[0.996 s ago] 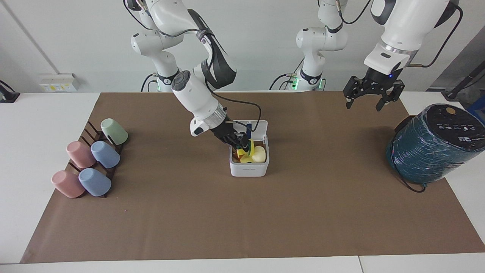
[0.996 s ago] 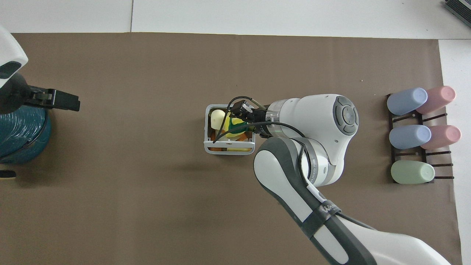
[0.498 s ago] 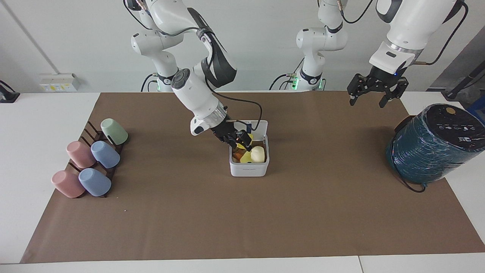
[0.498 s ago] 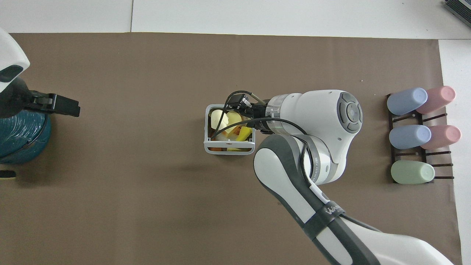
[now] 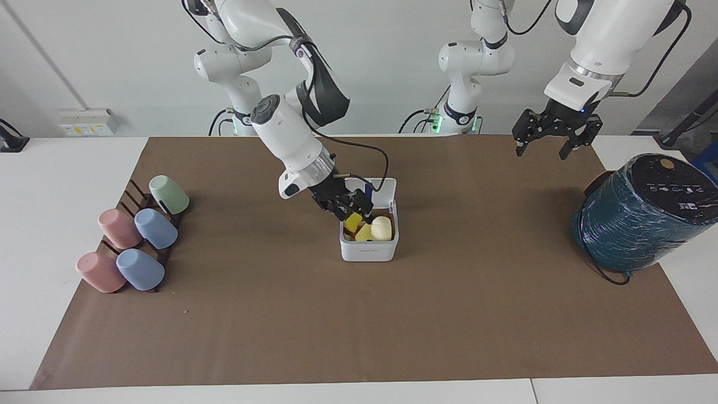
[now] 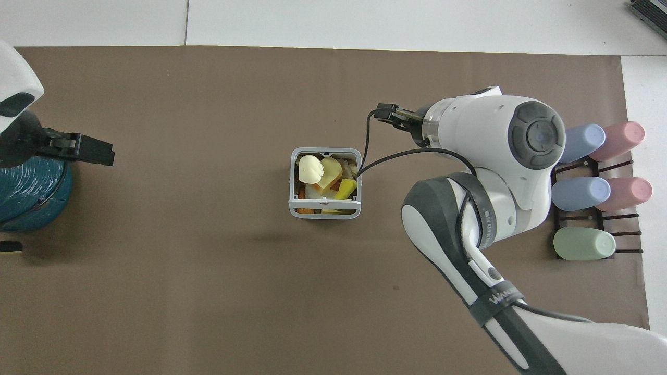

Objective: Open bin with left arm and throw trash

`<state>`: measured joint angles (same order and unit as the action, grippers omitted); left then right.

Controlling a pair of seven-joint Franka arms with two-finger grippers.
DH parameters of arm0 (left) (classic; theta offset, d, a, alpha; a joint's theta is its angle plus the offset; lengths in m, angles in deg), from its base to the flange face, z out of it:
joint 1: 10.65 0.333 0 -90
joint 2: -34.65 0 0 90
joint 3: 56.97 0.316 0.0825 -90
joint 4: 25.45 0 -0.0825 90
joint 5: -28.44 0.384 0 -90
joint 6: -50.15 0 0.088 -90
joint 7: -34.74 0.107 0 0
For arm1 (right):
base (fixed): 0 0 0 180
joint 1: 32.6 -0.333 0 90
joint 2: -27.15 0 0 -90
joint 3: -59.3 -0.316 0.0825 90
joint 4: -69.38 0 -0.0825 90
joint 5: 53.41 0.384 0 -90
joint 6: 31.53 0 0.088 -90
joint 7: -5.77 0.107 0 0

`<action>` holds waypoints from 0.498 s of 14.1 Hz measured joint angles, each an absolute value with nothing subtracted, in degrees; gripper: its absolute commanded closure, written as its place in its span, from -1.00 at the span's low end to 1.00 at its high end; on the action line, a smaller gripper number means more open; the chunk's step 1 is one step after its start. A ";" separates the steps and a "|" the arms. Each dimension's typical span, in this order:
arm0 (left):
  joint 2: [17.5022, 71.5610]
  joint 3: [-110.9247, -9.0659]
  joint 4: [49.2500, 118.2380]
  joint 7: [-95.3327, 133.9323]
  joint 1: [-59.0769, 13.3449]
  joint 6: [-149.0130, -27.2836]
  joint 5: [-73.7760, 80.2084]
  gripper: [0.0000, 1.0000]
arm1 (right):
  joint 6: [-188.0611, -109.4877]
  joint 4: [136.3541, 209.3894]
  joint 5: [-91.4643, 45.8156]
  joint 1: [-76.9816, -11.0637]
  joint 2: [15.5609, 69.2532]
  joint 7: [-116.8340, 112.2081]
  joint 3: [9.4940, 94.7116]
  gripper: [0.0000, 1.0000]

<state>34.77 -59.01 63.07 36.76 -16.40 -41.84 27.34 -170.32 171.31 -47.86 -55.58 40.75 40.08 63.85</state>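
Note the bin (image 5: 368, 249) at mid-worktop, lid (image 5: 381, 188) tipped up on the edge nearer the robots, the trash (image 5: 381, 227) heaped inside to about rim level. Keep the right claw (image 5: 349, 206), spread wide and apparently empty just above the bin's rim toward the right arm's end, rising and moving sideways. Avoid brushing the lid or dragging its cable (image 5: 385, 168) across it. Leave the left claw (image 5: 552, 147), also wide and empty, waiting above the worktop near the teal cylinder (image 5: 639, 219).
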 measured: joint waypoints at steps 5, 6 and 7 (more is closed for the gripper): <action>34.77 -59.01 63.11 36.76 -16.40 -41.82 27.34 -1.00 | -160.76 170.36 -56.87 -47.44 35.41 33.15 64.04 -1.00; 34.77 -59.01 63.13 36.76 -16.40 -41.74 27.34 -1.00 | -157.73 169.89 -56.88 -46.25 33.95 30.91 64.08 -1.00; 34.77 -59.01 63.15 36.76 -16.40 -41.63 27.34 -1.00 | -154.39 169.35 -56.88 -45.18 32.50 28.84 64.08 -1.00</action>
<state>34.77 -59.01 63.15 36.76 -16.40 -41.63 27.34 -154.39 169.35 -56.88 -45.18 32.50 28.84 64.08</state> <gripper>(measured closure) 0.000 0.000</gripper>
